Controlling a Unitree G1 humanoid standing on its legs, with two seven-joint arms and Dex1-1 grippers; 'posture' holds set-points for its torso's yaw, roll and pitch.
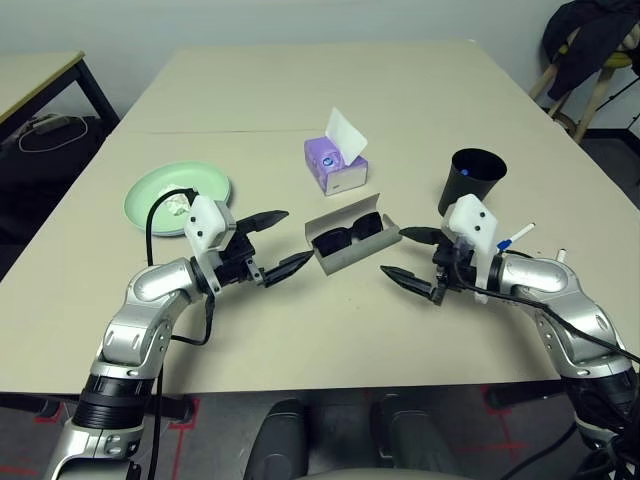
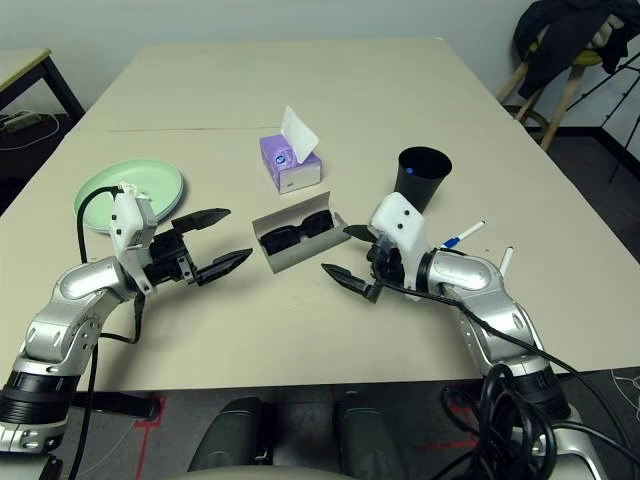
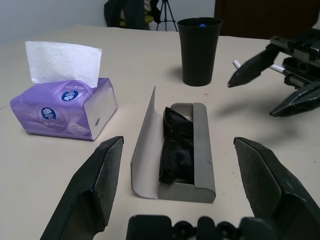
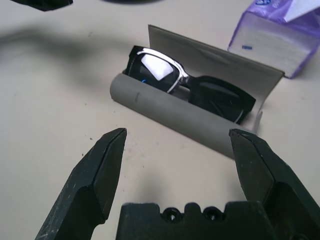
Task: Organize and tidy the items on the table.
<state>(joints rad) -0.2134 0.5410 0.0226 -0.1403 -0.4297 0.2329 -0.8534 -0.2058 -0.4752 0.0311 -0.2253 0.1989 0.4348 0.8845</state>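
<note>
A grey glasses case (image 1: pixel 352 250) lies open in the middle of the table (image 1: pixel 300 100), with black sunglasses (image 1: pixel 347 236) resting inside it. My left gripper (image 1: pixel 298 237) is open just left of the case, its fingers pointing at it. Open as well, my right gripper (image 1: pixel 393 251) faces the case from the right. Neither touches it. Behind the case stands a purple tissue box (image 1: pixel 336 165) with a tissue sticking up. A black cup (image 1: pixel 472 180) at the right holds a blue-tipped pen. Two more pens (image 1: pixel 520 236) lie beside my right forearm. A mint green plate (image 1: pixel 150 190) at the left carries a white tissue wad (image 1: pixel 181 207).
A smaller desk (image 1: pixel 30 75) with black legs stands at the far left, with cables on the floor under it. A stool draped with a dark jacket (image 1: pixel 590 45) is at the far right. The far half of the table is bare.
</note>
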